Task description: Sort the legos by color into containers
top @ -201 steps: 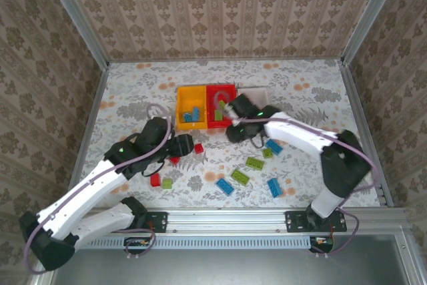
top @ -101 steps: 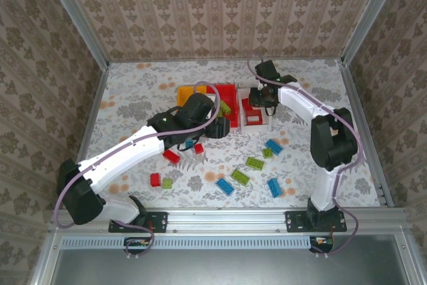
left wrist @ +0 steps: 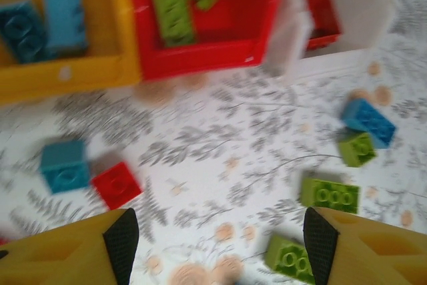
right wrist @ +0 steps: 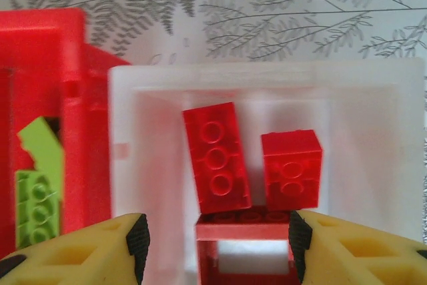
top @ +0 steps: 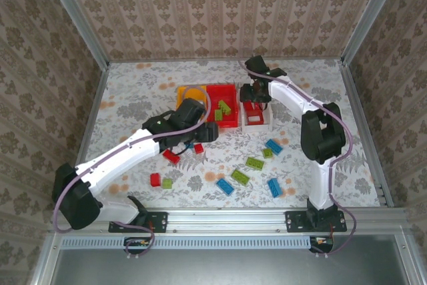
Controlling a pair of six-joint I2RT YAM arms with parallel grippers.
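Observation:
The yellow bin (left wrist: 67, 71) holds blue legos (left wrist: 63, 8). Lime green legos (left wrist: 173, 21) lie in the red bin (top: 223, 88), and red legos (right wrist: 217, 155) in the white bin (right wrist: 127, 165). My left gripper (left wrist: 220, 245) is open with nothing in it, high over the table in front of the red bin (left wrist: 200, 61). It hangs between a loose red lego (left wrist: 115, 183) and a green one (left wrist: 287, 257). My right gripper (right wrist: 218, 241) is open above the white bin (top: 269, 121), with a red frame-shaped piece (right wrist: 243, 235) lying between its fingers.
Loose legos are scattered on the flowered tabletop: blue (top: 225, 186), green (top: 254, 163) and red (top: 171, 157). My left arm (top: 127, 155) slants across the left half. Metal rails (top: 227, 218) frame the table.
My left gripper went from the loose legos up to the red bin, then drew back a little. My right arm swung from the table's middle to over the white bin.

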